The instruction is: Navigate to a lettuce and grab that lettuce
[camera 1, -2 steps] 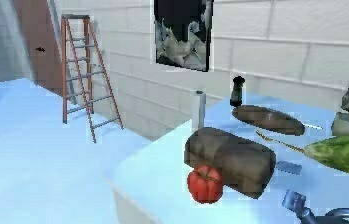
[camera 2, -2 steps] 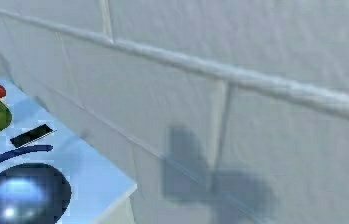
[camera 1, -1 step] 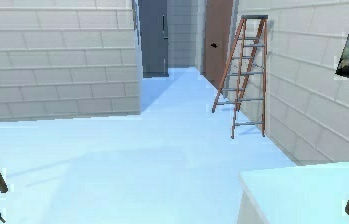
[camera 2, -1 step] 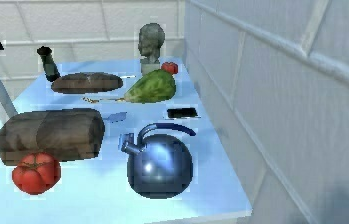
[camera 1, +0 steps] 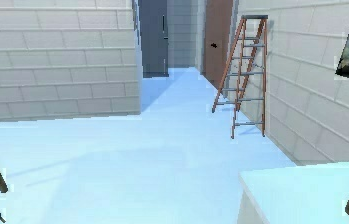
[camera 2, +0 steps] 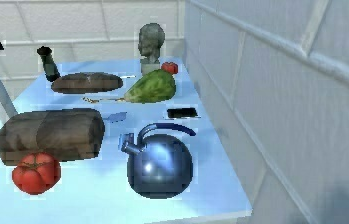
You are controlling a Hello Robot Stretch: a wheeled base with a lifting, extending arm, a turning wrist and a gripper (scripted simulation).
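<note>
A green leafy lettuce (camera 2: 150, 88) lies on a pale blue-white tabletop (camera 2: 218, 165) in the arm side view, toward the table's far side. A small red round thing (camera 2: 169, 68) sits just behind it. A brown oval loaf (camera 2: 86, 82) lies to its left.
On the same table stand a grey bust (camera 2: 151, 44), a dark bottle (camera 2: 48, 64), a brown loaf (camera 2: 50, 134), a red tomato (camera 2: 36, 172), a blue kettle (camera 2: 158, 160) and a flat black slab (camera 2: 182, 112). In the forward view a ladder (camera 1: 244, 72) stands open by the right wall, a door (camera 1: 218, 40) is beyond, and a table corner (camera 1: 302, 195) shows at the bottom right.
</note>
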